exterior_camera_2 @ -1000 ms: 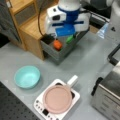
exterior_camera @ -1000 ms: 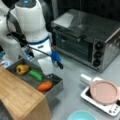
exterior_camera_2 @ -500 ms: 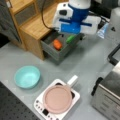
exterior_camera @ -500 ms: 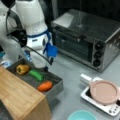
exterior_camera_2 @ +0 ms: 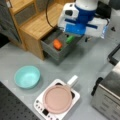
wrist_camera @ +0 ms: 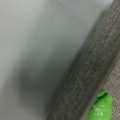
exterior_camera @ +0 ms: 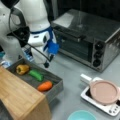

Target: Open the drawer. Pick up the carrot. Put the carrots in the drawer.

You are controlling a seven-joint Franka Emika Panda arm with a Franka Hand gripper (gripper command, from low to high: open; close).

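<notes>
Small orange-red tapered carrot (exterior_camera: 45, 85) lies inside the open dark-grey thick-walled drawer (exterior_camera: 56, 88).
The arm's gripper (exterior_camera: 46, 64) hangs above the drawer's far rim; its fingers are open. Grey tabletop (exterior_camera: 72, 95) lies bare beside it.

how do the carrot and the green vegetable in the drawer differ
The carrot is orange-red; the green vegetable is bright green. The carrot is a shorter, plumper oval, the green vegetable longer and slimmer. In a front view the carrot lies nearest the drawer's front wall, while the green vegetable sits mid-drawer, between the carrot and a yellow pepper. Both lie flat inside the open drawer, untouched by the end effector, which hangs above.
</notes>
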